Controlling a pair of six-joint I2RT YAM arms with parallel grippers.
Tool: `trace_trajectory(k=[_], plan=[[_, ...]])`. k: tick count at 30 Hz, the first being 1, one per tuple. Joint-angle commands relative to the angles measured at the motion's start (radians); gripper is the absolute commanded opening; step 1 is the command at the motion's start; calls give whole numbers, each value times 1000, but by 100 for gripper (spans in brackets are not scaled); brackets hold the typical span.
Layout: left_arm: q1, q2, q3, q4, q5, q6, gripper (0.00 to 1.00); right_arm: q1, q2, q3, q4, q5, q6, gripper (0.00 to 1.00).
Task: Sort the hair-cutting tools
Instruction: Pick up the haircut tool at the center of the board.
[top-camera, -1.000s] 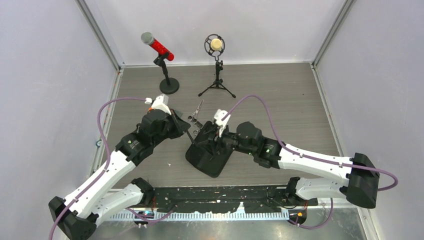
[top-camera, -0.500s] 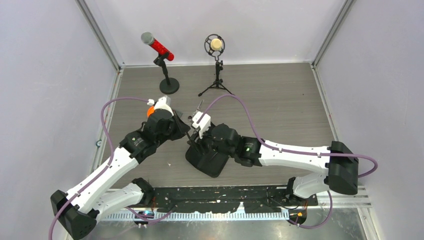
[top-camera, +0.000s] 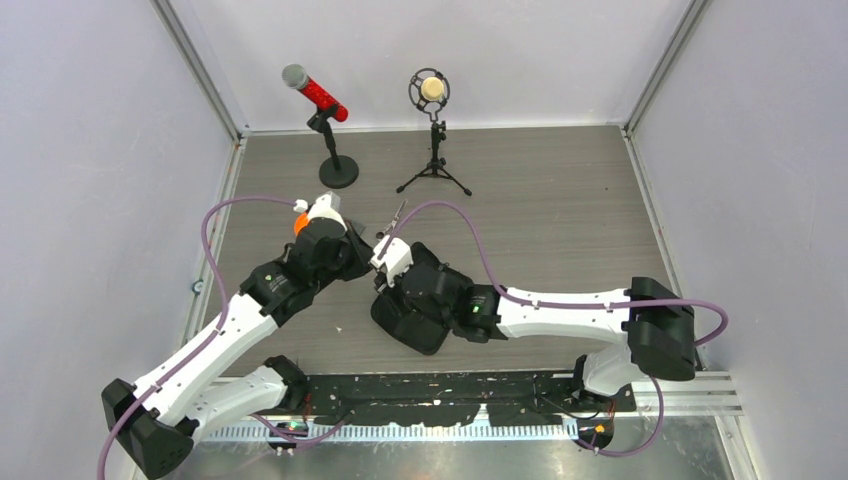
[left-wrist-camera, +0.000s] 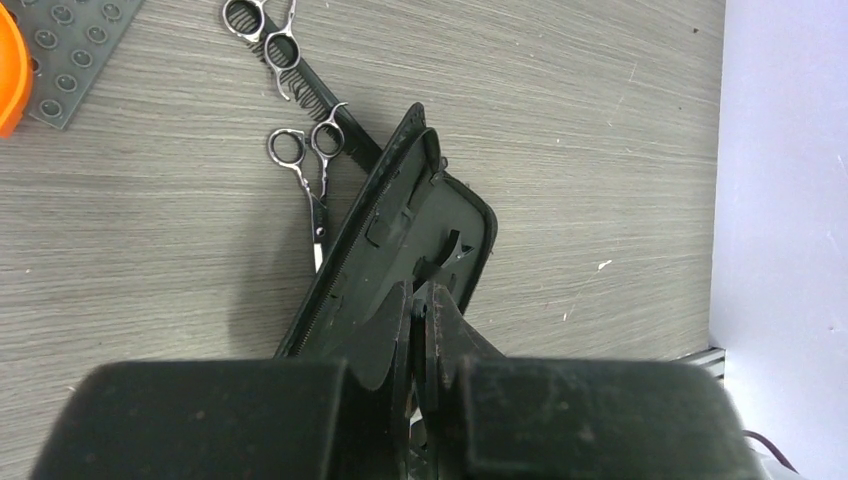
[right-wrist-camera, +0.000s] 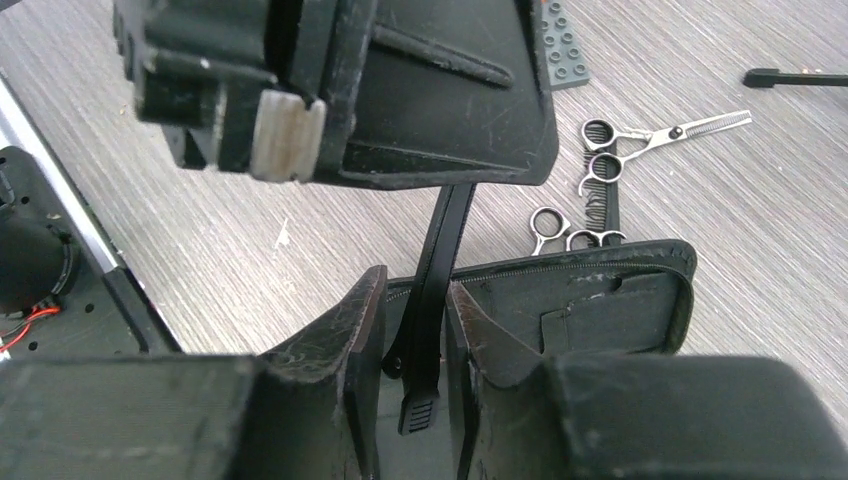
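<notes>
Left wrist view: the left fingers (left-wrist-camera: 418, 335) are clenched tight, hanging over the flat black zip case (left-wrist-camera: 395, 235), which lies open on the wood-grain desk (left-wrist-camera: 600, 120). Beyond the fingertips and to the left lies a slim silver pair of scissors (left-wrist-camera: 312, 190), its blade running under the case's edge. Farther out, a second silver pair (left-wrist-camera: 264, 32) rests on a narrow black comb (left-wrist-camera: 325, 100).

Right wrist view: those clenched left fingers come in from above, pinching the top of a thin black hair clip (right-wrist-camera: 445, 225). The clip hangs straight down between the right fingers (right-wrist-camera: 415, 285). These stand parted on either side of it, a sliver of gap showing. Both scissors and the comb lie beyond the fingers to the right, past the case rim.

Top view: the two fingertip sets meet over the case's far-left corner.
</notes>
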Motion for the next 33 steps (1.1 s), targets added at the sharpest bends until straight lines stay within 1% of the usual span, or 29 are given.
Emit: trace_trajectory(k=[1, 2, 4, 6, 8, 11, 13, 19, 22, 24, 27, 29, 33], plan=[[-8, 4, 15, 34, -20, -4, 0, 23, 5, 61, 24, 138, -8, 23], [-8, 5, 15, 36, -20, 0, 0, 26, 6, 64, 14, 146, -3, 20], [-8, 9, 16, 34, -21, 8, 0, 30, 3, 67, -4, 168, 11, 11], [-9, 12, 19, 29, -26, 15, 1, 31, 1, 75, -34, 199, 30, 6], [-10, 15, 19, 28, -26, 20, 5, 31, 1, 85, -64, 214, 45, 5], [-9, 15, 20, 33, -24, 31, 19, 31, 0, 99, -96, 217, 65, 5], [-9, 7, 24, 34, -29, 48, 26, 31, -4, 102, -132, 211, 85, 5], [-10, -32, 39, 38, -50, 120, 54, 21, -24, 95, -194, 165, 130, 5], [-8, -57, 39, 37, -69, 177, 65, -14, -43, 82, -239, 99, 168, 5], [-1, -69, 28, 43, -55, 235, 70, -52, -68, 53, -263, 39, 215, 5], [10, -68, 7, 40, -12, 312, 71, -118, -131, -21, -287, -84, 304, 5], [18, -41, -7, 33, 43, 365, 73, -174, -176, -74, -289, -161, 351, 5], [25, 74, 8, -4, 161, 458, 75, -275, -276, -177, -289, -283, 423, 5]])
